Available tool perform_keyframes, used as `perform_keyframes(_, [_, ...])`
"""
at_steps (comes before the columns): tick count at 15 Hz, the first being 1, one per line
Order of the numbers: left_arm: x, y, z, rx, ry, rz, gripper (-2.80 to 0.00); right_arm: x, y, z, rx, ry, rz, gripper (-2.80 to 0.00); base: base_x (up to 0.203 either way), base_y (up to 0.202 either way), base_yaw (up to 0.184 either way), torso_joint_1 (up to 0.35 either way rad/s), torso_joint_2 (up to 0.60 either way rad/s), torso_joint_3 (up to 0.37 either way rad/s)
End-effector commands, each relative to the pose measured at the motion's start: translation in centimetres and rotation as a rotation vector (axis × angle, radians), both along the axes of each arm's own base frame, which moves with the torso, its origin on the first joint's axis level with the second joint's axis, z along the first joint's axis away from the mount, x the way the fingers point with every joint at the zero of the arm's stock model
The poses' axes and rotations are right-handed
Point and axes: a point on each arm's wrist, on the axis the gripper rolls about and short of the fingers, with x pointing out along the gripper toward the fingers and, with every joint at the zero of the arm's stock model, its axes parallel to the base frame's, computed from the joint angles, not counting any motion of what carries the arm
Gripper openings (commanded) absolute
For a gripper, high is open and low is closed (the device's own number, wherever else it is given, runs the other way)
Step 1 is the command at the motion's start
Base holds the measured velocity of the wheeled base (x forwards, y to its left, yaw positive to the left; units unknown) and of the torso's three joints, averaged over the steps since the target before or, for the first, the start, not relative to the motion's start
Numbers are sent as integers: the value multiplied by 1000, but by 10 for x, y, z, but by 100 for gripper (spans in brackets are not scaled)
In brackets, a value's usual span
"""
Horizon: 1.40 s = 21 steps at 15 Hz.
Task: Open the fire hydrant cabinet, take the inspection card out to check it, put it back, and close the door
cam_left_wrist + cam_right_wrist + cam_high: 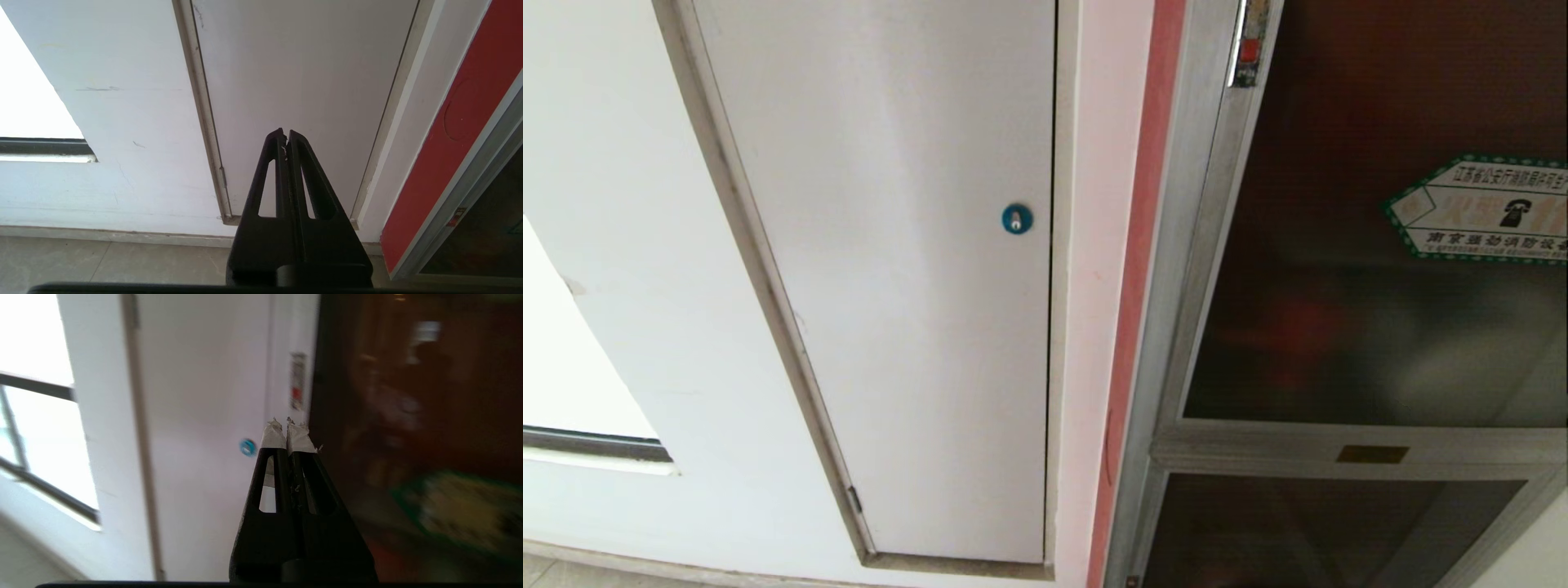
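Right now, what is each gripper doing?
Left gripper: closed, empty.
Right gripper: closed, empty, pointing at the cabinet door's edge.

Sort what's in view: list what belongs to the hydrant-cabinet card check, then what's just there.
Belongs to the job:
- fire hydrant cabinet, silver frame
- door, dark glass, shut
- red latch on the door's frame
- right gripper, jaws shut, before the door's edge
The card is not visible.

Just there:
- white door with blue lock
- window
- left gripper, jaws shut, facing the white door
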Motion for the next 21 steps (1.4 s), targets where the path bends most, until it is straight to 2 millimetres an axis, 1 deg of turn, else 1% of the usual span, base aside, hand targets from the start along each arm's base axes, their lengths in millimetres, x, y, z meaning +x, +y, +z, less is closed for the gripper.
perform_keyframes(1, [0, 0, 0, 0, 1, 0, -280, -52, -8, -18, 2, -62, -60, -280, 0, 0, 0, 0, 0, 0])
perform_keyframes(3, [0, 0, 0, 0, 0, 0, -280, -78, -7, -43, -9, -59, -160, -280, 0, 0, 0, 0, 0, 0])
perform_keyframes(5, [0, 0, 0, 0, -1, 0, -280, -95, -6, -70, -21, -61, -191, -280, 0, 0, 0, 0, 0, 0])
perform_keyframes(7, [0, 0, 0, 0, 0, 0, -280, -101, -5, -98, -28, -43, -200, -280, 0, 0, 0, 0, 0, 0])
perform_keyframes(9, [0, 0, 0, 0, 0, 0, -280, -101, -5, -130, -38, -10, -203, -280, 0, 0, 0, 0, 0, 0])
perform_keyframes(12, [0, 0, 0, 0, 1, 0, -280, -99, -5, -183, -51, 29, -211, -280, 0, 0, 0, 0, 0, 0])
perform_keyframes(14, [0, 0, 0, 0, 1, 0, -280, -87, -5, -214, -61, 89, -243, -280, 0, 0, 0, 0, 0, 0])
perform_keyframes(16, [0, 0, 0, 0, 0, 0, -280, -71, -7, -237, -49, 145, -326, -280, 0, 0, 0, 0, 0, 0])
perform_keyframes(18, [0, 0, 0, 0, 1, 0, -280, -56, -7, -260, -51, 177, -351, -280, 0, 0, 0, 0, 0, 0])
perform_keyframes(21, [0, 0, 0, 0, 0, 0, -280, -41, -8, -289, -74, 199, -385, -280, 0, 0, 0, 0, 0, 0])
